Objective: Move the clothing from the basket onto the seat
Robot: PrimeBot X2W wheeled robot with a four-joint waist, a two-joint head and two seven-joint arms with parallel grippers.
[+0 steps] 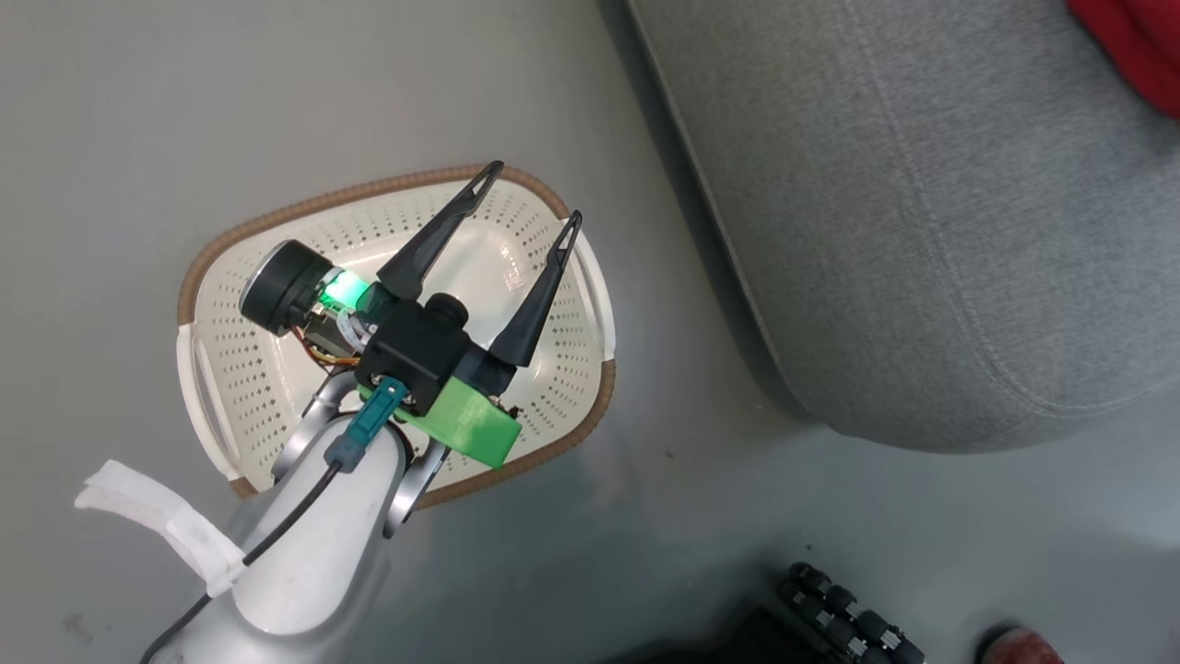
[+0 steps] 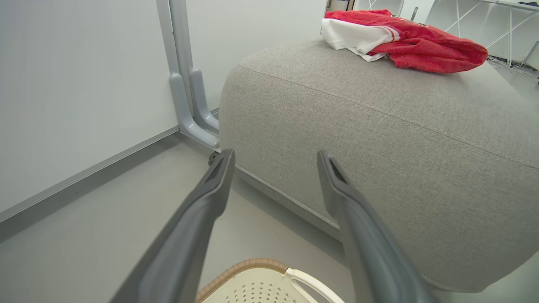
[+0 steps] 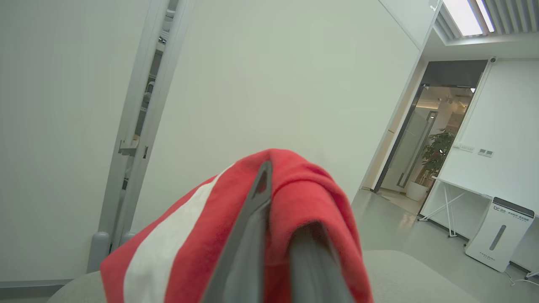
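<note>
The cream basket with its brown rim sits on the grey floor, and its perforated inside is bare. My left gripper hovers over it, open, with nothing between the fingers. In the left wrist view this gripper points at the side of the grey seat, with the basket's rim below. One red and white garment lies bunched on the seat's top, and its red edge shows on the seat. My right gripper is shut on the second red garment, which drapes over the fingers above the seat.
A grey partition post with curved feet stands by the wall, left of the seat. A dark ribbed part and a red rounded thing lie at the bottom edge. A white floor unit and a white table stand near a doorway.
</note>
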